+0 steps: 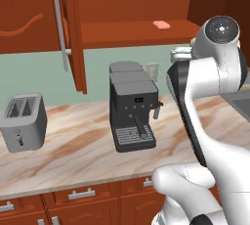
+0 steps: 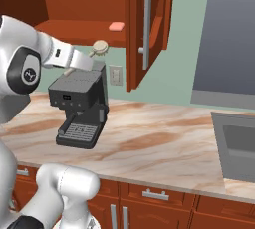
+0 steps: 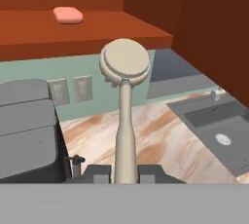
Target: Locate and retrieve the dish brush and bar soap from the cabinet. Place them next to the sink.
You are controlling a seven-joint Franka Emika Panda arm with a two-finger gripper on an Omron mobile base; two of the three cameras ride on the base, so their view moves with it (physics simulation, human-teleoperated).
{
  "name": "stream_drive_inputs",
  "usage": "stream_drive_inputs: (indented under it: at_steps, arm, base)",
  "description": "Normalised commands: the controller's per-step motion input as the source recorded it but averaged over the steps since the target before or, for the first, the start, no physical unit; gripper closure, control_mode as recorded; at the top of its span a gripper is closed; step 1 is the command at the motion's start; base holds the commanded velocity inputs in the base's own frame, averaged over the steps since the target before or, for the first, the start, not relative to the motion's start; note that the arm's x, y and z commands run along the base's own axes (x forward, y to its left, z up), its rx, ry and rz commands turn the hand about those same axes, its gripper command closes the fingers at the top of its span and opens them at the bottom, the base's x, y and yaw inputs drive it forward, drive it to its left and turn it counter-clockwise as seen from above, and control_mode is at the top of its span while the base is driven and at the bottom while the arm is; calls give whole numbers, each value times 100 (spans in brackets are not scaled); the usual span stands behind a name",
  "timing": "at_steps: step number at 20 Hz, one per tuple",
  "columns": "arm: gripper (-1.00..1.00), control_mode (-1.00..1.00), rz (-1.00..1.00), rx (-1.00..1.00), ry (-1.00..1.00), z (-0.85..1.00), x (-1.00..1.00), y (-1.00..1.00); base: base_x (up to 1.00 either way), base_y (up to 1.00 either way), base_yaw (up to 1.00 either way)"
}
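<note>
Hand clamped on the dish brush handle; brush's long axis runs straight out from the fingers, head foremost, to the right of the coffee machine and higher than its top. Bar soap remains on the cabinet shelf. Sink lies right, across the worktop.

A dark grey espresso machine stands mid-counter, a silver toaster well to its left. Behind it, probably a wall outlet. Drawers run below.
</note>
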Motion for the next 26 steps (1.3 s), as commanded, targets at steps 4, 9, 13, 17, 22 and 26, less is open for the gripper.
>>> stream_drive_inputs:
  at_steps: [4, 9, 13, 17, 22, 26]
  arm:
    - [100, -100, -1, 0, 3, -50, -6, -17]
    - [100, -100, 0, 2, 8, -61, 0, -29]
    - [100, -100, 1, 1, 1, -60, 9, -26]
    - [100, -100, 0, 0, 0, -52, 24, -25]
    - [100, -100, 0, 0, -1, -61, 23, -37]
    - [100, -100, 0, 1, 0, -67, 34, -41]
  base:
    - [0, 0, 0]
    - [0, 0, 0]
    - [0, 0, 0]
    - [0, 0, 0]
    - [0, 0, 0]
    - [0, 0, 0]
